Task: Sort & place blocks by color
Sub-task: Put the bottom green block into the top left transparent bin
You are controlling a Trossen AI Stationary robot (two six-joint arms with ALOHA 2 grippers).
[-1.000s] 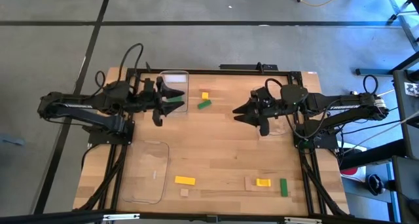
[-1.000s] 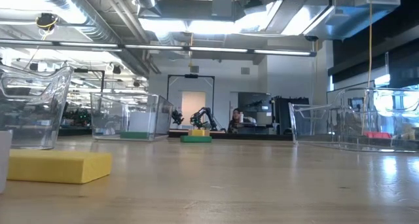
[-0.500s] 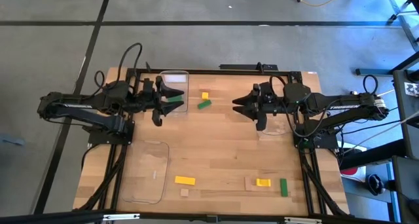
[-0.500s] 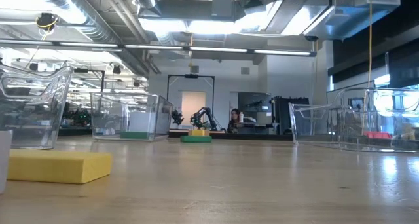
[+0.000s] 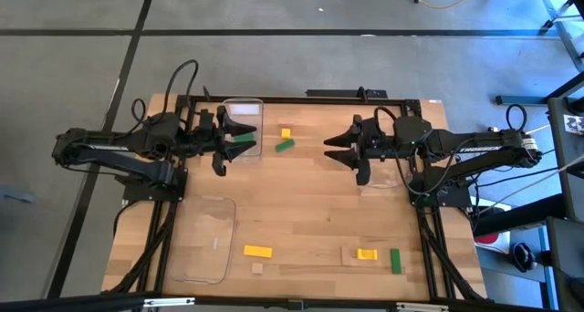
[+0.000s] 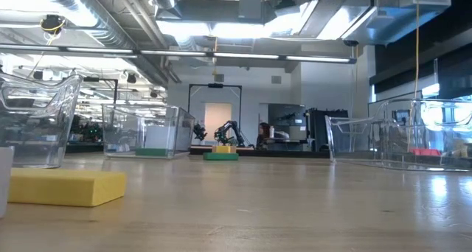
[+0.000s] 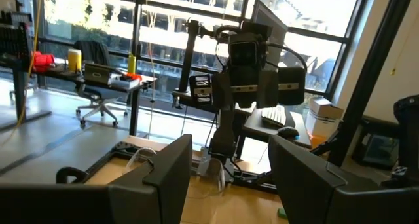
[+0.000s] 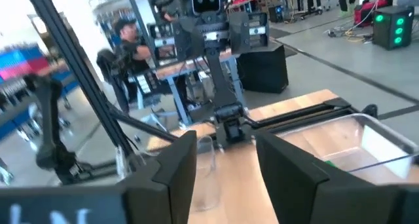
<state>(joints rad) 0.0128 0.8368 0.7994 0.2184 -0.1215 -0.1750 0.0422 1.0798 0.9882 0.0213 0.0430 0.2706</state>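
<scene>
While both arms hover high, the left claw [image 5: 245, 130] and right claw [image 5: 336, 150] stand spread and empty; green block [image 5: 286, 145] lies between them on the surface [image 5: 310, 212]. From table height, it sits behind a yellow block [image 6: 66, 187].

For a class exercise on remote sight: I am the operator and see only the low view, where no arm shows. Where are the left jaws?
Observer: Over the far-left tray, open and empty.
Operator: And the right jaws?
Observer: Open and empty too, over the table's far middle, pointing toward a green block that lies beside a small yellow block.
Operator: Is anything on the near right?
Observer: Yes, a yellow block and a green one, lying apart.
</scene>
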